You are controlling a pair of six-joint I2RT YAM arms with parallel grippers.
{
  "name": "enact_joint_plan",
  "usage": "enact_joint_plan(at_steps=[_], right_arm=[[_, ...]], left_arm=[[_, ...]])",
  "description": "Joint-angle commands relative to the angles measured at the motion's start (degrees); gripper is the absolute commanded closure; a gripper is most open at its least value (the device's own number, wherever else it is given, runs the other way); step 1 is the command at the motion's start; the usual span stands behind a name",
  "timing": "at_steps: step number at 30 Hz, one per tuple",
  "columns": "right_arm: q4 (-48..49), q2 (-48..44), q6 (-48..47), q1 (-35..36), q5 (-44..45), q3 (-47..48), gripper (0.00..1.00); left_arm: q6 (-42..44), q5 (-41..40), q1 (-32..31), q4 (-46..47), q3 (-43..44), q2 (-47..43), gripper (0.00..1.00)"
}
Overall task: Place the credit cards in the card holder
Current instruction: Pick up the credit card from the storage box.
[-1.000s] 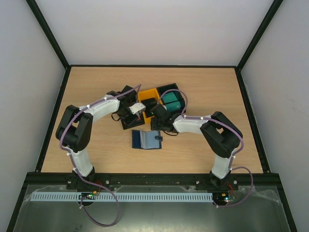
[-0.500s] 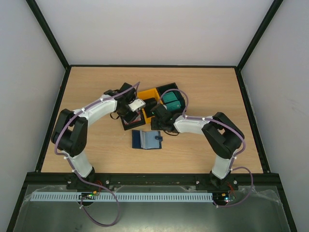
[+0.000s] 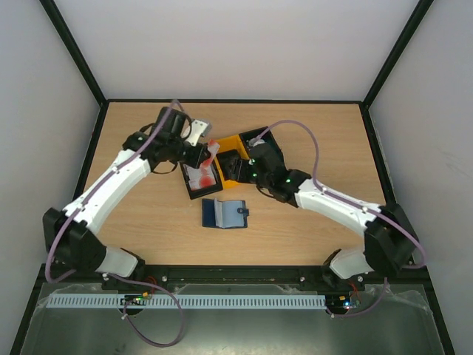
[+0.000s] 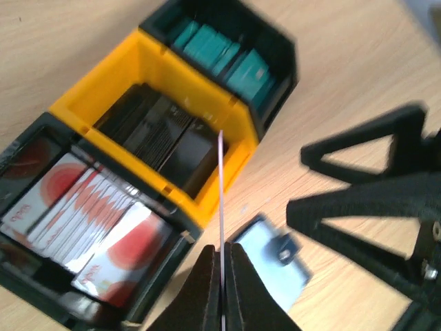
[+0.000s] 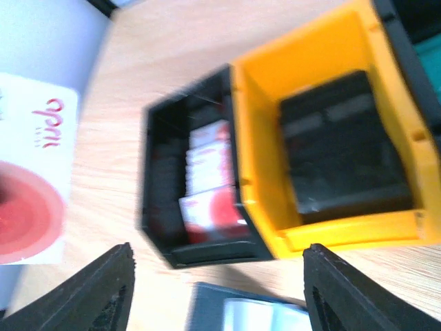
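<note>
The wooden table [image 3: 133,222] bears three bins [image 4: 103,76] and the card holder [image 3: 225,214].

Arms: two – left arm [image 3: 118,177], right arm [image 3: 332,203]. Grippers: two – left gripper [image 4: 221,256], right gripper [image 5: 218,254]. Bins: three in row – two black, one yellow; near black bin [image 4: 41,298] at left, yellow bin [image 4: 165,63] in middle, far black bin [image 4: 277,77] at right. Wallet [image 3: 224,214]: one. Card stacks: three, one per bin – white-and-red stack [image 4: 96,214], black stack [image 4: 165,138], teal stack [image 4: 220,48]. Cards per stack: too many and too blurred to count. Loose card [image 4: 221,172]: one, white-and-red, outside bins.
</note>
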Motion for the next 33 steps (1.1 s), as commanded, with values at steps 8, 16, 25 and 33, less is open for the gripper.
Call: enact_joint_plan(at_steps=[8,16,25,33], right_arm=[[11.7,-15.7,14.2,-0.2,-22.3,-2.6,0.34],[14.8,-16.0,23.7,-0.2,-26.9,-3.9,0.47],[25.5,-18.7,34.6,-0.2,-28.5,-10.4,0.76],[29.9,-19.3,38.2,-0.2,-26.8,-13.8,0.98]], left_arm=[[-62.5,18.0,1.3,29.4,-13.1,-18.0,0.97],[-84.4,24.5,-0.8,48.9,-20.6,-22.5,0.98],[-88.7,24.8,-0.9,51.8,-25.0,-25.6,0.97],[-83.9,22.7,0.3,49.0,-26.9,-29.5,0.74]])
